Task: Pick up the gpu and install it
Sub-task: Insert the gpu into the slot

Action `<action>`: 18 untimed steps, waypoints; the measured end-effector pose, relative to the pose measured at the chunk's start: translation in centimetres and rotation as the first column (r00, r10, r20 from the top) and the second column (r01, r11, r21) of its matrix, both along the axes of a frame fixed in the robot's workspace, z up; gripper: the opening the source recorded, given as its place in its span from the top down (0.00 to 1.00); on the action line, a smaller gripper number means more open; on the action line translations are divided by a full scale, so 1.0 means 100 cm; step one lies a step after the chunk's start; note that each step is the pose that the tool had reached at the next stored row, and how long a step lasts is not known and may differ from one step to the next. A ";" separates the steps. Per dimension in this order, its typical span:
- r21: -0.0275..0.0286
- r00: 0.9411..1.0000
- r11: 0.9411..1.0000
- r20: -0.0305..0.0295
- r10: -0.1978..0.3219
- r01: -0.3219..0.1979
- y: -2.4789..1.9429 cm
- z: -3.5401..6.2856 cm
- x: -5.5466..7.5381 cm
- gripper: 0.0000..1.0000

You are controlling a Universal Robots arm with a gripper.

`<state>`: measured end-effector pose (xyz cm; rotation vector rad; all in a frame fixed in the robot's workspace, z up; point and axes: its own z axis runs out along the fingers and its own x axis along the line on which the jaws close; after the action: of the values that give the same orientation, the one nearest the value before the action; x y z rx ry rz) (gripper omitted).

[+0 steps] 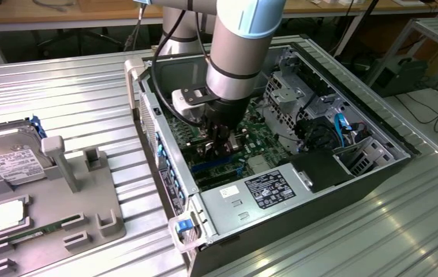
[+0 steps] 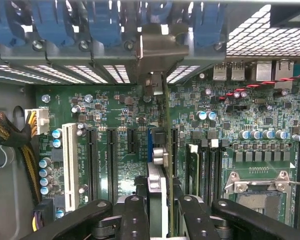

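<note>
My gripper reaches down into the open computer case, just above the green motherboard. It is shut on the gpu, a thin dark card that the wrist view shows edge-on between the black fingers. The card stands upright over a blue slot, among the black expansion slots. Its silver bracket sits at the case's rear wall, between the blue slot clips. Whether the card's edge is seated in the slot is hidden by the card itself.
A grey holder tray at the exterior view's left carries a hard drive and a green memory stick. Inside the case are the power supply, a CPU socket and braided cables.
</note>
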<state>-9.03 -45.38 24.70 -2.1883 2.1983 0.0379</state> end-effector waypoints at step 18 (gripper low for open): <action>0.000 1.000 1.000 0.000 -0.005 0.005 -0.0010 0.0017 0.003 0.72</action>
<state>-8.76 -45.48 24.87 -2.1824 2.2041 0.0377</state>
